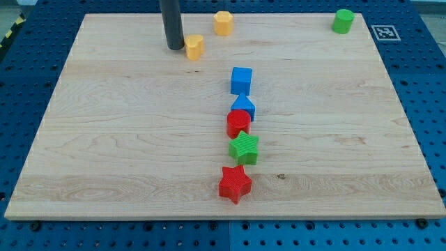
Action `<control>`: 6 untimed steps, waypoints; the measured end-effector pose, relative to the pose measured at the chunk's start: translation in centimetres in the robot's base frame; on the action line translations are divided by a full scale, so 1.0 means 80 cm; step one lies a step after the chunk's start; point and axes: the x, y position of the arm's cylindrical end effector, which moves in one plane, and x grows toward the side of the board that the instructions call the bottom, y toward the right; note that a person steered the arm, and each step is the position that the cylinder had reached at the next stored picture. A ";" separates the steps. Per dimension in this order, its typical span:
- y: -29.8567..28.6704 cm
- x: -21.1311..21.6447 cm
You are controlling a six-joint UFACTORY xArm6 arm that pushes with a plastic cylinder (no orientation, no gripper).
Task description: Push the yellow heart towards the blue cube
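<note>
Camera view, the only one supplied. The surface [104,139] is a pale wooden board resting on a blue perforated bench [21,77]. My tip [174,47], the lower end of the straight dark rod that serves as the tool, stands on the board near the view's top, left of centre. The tool has nothing that opens or closes and holds nothing; it can only push.

The small yellow plastic heart block [194,47] sits just beside my tip, on its right in the view. Whether the two touch cannot be told. A second yellow block, roughly hexagonal [223,22], lies nearby, up and to the right of the heart. The blue plastic cube [241,80] sits below and to the right of the heart, clearly apart from it. It heads a close column running toward the view's bottom: a blue block of unclear shape [243,107], a red block of rounded form [238,123], a green star [244,148] and a red star [235,183]. A green cylinder [343,21] stands alone at the top right corner.

Assessment of handling: the heart appears light, rigid and free to slide on smooth wood, and it may spin if struck off-centre. Contact is best made on its upper-left flank, so that the line of push runs through its middle toward the cube. The present position looks slightly too level for that diagonal.
</note>
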 end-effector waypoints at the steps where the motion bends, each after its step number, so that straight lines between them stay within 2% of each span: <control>1: 0.018 0.001; 3: 0.052 0.005; 6: 0.122 0.038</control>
